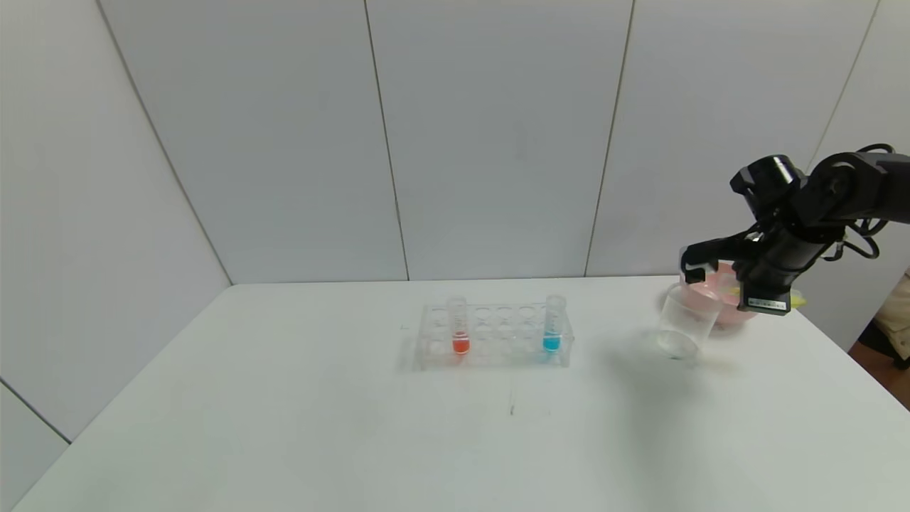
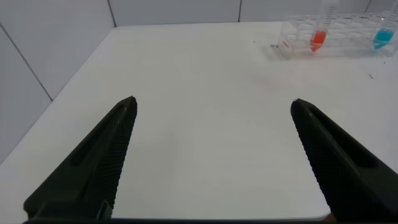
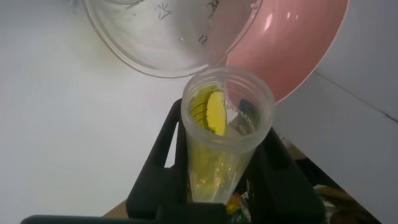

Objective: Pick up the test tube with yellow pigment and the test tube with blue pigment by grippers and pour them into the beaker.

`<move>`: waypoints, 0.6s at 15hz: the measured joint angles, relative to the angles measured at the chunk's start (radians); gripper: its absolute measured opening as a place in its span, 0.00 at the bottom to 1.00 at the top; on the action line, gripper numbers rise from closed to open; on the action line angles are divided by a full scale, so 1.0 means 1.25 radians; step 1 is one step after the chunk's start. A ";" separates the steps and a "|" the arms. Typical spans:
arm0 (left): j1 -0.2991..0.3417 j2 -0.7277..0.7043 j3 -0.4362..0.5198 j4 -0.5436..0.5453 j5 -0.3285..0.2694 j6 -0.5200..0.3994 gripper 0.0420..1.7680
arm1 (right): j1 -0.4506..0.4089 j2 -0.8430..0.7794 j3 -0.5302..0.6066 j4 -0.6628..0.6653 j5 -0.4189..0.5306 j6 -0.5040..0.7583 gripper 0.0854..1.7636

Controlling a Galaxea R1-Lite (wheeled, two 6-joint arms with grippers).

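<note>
My right gripper is shut on the test tube with yellow pigment. It holds the tube tilted over, with its open mouth close to the rim of the beaker. The beaker also shows in the right wrist view. Yellow liquid lies along the tube's inside. In the head view the tube is mostly hidden by the hand. The test tube with blue pigment stands upright at the right end of the clear rack. My left gripper is open and empty over bare table, out of the head view.
A tube with red-orange liquid stands near the rack's left end. A pink bowl sits just behind the beaker at the table's far right. The table's right edge is close behind the bowl. Grey wall panels close the back.
</note>
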 joint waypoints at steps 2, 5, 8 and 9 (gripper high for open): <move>0.000 0.000 0.000 0.000 0.000 0.000 1.00 | 0.005 0.002 0.000 -0.005 -0.013 -0.002 0.30; 0.000 0.000 0.000 0.000 0.000 0.000 1.00 | 0.012 0.004 0.000 -0.011 -0.055 -0.007 0.30; 0.000 0.000 0.000 0.000 0.000 0.000 1.00 | 0.018 0.005 0.000 -0.029 -0.079 -0.021 0.30; 0.000 0.000 0.000 0.000 0.000 0.000 1.00 | 0.020 0.005 0.000 -0.030 -0.086 -0.022 0.30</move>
